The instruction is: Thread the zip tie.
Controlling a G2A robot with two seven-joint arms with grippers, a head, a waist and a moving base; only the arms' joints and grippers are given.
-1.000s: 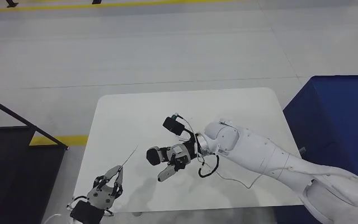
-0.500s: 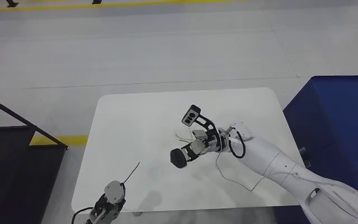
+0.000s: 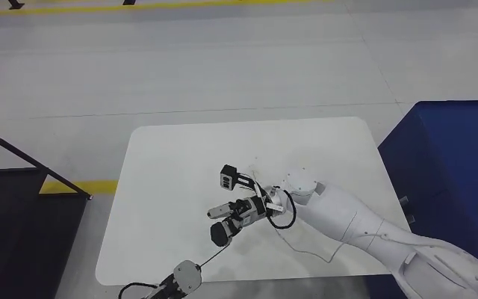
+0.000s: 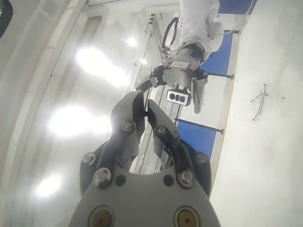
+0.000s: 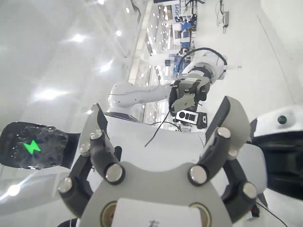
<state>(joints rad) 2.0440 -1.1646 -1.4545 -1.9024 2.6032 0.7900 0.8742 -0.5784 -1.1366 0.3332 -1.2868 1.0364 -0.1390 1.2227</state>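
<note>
A thin black zip tie (image 3: pixel 211 256) is pinched at one end by my left gripper (image 3: pixel 187 275), which hangs at the table's near edge. In the left wrist view the left gripper (image 4: pixel 144 102) is shut on the zip tie (image 4: pixel 147 93), whose free end points at the right gripper (image 4: pixel 177 81). My right gripper (image 3: pixel 217 223) hovers over the table's middle, just beyond the tie's tip, open with nothing in it. In the right wrist view the right gripper (image 5: pixel 161 119) stands spread wide, with the zip tie (image 5: pixel 157 128) slanting toward the gap from the left gripper (image 5: pixel 184 95) farther off.
The white table (image 3: pixel 164 172) has rounded corners and bare room at the left and back. A blue cabinet (image 3: pixel 441 149) stands off its right edge. A few thin dark lines (image 4: pixel 260 102) lie on the table top.
My left gripper has slid right along the near edge with the zip tie. The right gripper swung away to the right, then came back left and nearer, now close to the tie's tip.
</note>
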